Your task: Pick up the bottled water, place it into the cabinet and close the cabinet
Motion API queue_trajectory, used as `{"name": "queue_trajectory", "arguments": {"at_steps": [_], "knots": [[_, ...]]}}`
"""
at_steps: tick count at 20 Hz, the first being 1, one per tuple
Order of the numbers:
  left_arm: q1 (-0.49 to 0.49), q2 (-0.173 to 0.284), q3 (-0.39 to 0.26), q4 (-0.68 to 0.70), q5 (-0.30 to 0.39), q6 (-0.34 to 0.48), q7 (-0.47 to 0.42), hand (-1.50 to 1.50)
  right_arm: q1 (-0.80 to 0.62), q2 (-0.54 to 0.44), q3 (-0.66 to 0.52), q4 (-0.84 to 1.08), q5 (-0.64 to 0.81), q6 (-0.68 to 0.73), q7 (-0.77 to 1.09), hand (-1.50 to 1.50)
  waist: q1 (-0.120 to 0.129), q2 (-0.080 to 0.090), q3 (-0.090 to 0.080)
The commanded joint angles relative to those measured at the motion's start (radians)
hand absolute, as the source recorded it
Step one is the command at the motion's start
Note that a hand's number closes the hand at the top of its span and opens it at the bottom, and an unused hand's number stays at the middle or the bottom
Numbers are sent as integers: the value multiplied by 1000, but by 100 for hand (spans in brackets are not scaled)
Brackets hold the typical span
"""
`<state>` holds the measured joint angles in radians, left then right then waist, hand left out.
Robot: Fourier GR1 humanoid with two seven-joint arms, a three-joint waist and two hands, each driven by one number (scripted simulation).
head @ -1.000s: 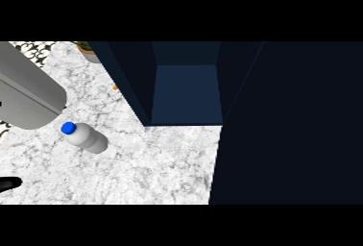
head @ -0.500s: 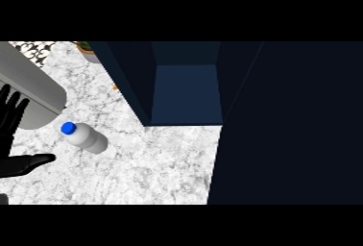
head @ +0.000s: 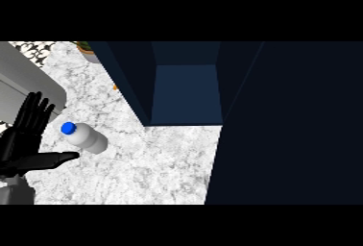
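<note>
- Dark blue cabinet [head: 186, 91] at upper middle and right, open, its inner shelf showing bare; wide dark door panel [head: 291, 125] filling the right side.
- White marbled counter [head: 142, 168] across the lower left and middle.
- Large grey rounded object at the left edge, beside the hand.
- Left hand [head: 25, 144] at the lower left, open wide, fingers straight and pointing up, thumb stretched toward the bottle; holding nothing.
- Bottled water [head: 86, 138] with blue cap, standing on the counter just right of the hand, near the thumb tip, well short of the cabinet.
- Small potted plant [head: 86, 48] and an orange scrap [head: 115, 87] by the cabinet's left wall, partly hidden.
</note>
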<state>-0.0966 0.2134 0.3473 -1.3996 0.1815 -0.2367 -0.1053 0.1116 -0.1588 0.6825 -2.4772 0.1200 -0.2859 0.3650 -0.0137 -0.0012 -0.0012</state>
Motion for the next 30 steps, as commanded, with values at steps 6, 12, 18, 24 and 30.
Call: {"name": "queue_trajectory", "arguments": {"at_steps": [6, 12, 18, 24, 30], "knots": [[-49, -20, -42, 183, -61, -10, -138, -150, 61, -85, 0, -163, 97, -9, 42, -150, -1, -1, 0], [-92, -26, -41, 347, -85, 1, -236, -150, 94, -94, 46, -105, 116, -39, -29, -150, 1, 0, 1], [-76, -57, -57, 467, -132, 30, -378, -150, 98, -120, 37, -125, 111, -51, -49, -150, 0, 0, 0], [-135, -52, -50, 577, -140, 63, -423, -150, 60, -129, 26, -138, 108, -55, -4, -150, 3, 0, 0], [-213, -55, -23, 812, -162, 105, -599, -150, 81, -133, 81, -99, 114, -70, -59, -150, -5, 2, 0]]}}
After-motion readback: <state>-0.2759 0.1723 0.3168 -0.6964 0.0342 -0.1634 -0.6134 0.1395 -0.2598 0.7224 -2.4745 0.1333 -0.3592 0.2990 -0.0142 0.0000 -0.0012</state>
